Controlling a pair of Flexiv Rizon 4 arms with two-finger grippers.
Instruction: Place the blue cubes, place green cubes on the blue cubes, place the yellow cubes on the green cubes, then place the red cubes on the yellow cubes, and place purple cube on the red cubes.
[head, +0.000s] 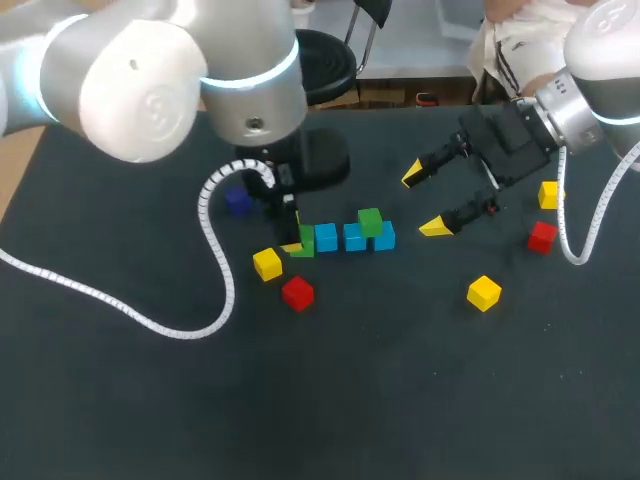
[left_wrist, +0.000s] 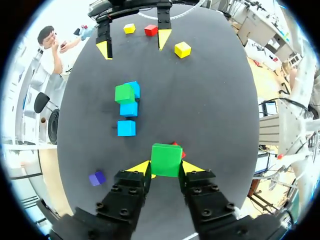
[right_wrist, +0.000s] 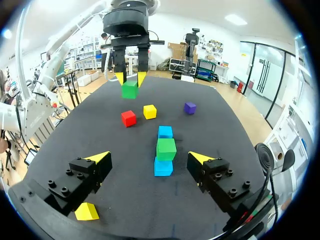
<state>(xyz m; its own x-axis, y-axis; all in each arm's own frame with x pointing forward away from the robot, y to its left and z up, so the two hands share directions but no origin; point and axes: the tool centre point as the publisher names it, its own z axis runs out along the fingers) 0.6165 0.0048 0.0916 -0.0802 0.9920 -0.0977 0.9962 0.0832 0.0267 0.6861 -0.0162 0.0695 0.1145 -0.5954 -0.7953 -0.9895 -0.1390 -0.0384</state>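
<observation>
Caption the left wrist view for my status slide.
Left gripper shut on a green cube; ahead, a row of three blue cubes, the farthest topped by another green cube; right gripper open beyond.

Green cube (head: 370, 221) atop blue cubes (head: 327, 238)

I can read no text, label or number anywhere. The embossed mark on my left arm (head: 150, 105) is illegible.
</observation>
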